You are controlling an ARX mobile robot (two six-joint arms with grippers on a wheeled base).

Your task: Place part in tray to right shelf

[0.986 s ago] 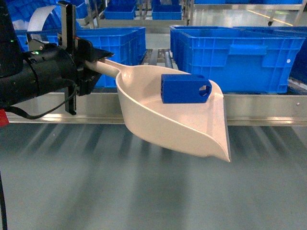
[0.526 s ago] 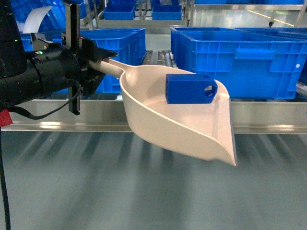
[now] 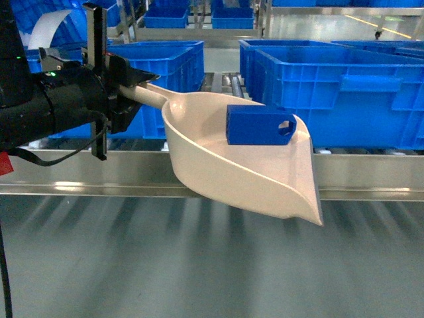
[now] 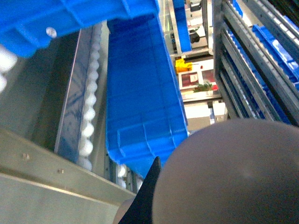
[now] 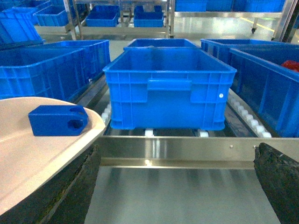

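Head: left gripper [image 3: 126,83] jaws clamped on tray [image 3: 258,179] handle; part [image 3: 260,124] lies in the scoop, well out from the jaws, by the lip.
L wrist: tray underside fills lower right of view; jaws mostly hidden.
R wrist: right gripper [image 5: 177,186] jaws spread wide, holding nothing; right shelf [image 5: 187,149] rail ahead.
Tip: keep tray level, clear rail before tipping.

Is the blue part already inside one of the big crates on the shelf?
No, the part lies in the tray, held by the left gripper in front of the right shelf rail.
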